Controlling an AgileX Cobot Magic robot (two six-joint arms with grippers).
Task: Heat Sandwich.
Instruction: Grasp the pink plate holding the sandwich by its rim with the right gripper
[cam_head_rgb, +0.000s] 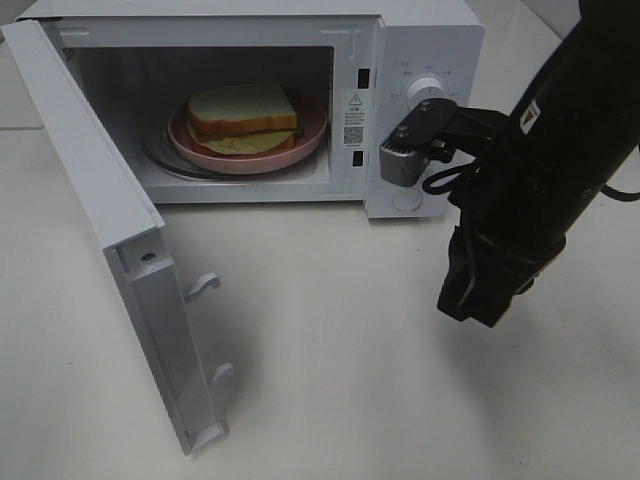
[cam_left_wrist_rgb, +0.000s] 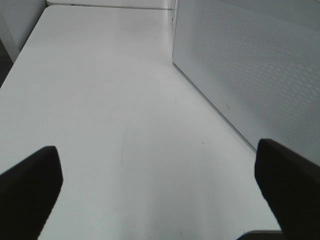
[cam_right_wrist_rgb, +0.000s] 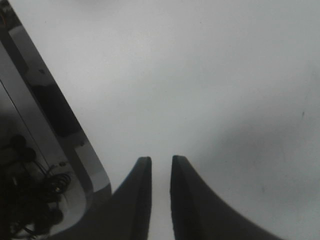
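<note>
White bench (cam_head_rgb: 420, 400) carrying a white microwave (cam_head_rgb: 420, 60) at its back edge. Door (cam_head_rgb: 100, 230) swung fully open toward the left front, two latch hooks (cam_head_rgb: 203, 287) sticking out of its inner face. Inside the cavity, on the turntable: round pink plate (cam_head_rgb: 300, 145) with the sandwich (cam_head_rgb: 243, 118) on it, two pale bread slices with tan crust, yellow-green filling poking out at the front; nearly plate-wide, flat, centred. Nothing touching sandwich or plate. Control panel on the right side of the oven front, white knob (cam_head_rgb: 427, 90) near the top, sticker with a QR code (cam_head_rgb: 354, 128) on the frame just left of it. Left gripper (cam_left_wrist_rgb: 160, 185) seen in the left wrist view only: fingers (cam_left_wrist_rgb: 30, 185) spread wide, holding nothing, bare bench between them, perforated white wall of the microwave just beside one finger. Not visible in the high view. Right gripper (cam_right_wrist_rgb: 160, 172) over bare bench in front of the microwave's right front corner: fingers (cam_right_wrist_rgb: 140, 200) narrow, a slim gap showing between the tips, nothing in it. In the high view, black right arm (cam_head_rgb: 540, 160) coming in from the right edge, gripper hanging down near the right front of the oven, jaws not readable from there. Glossy lower edge of the oven beside the gripper in the right wrist view.
</note>
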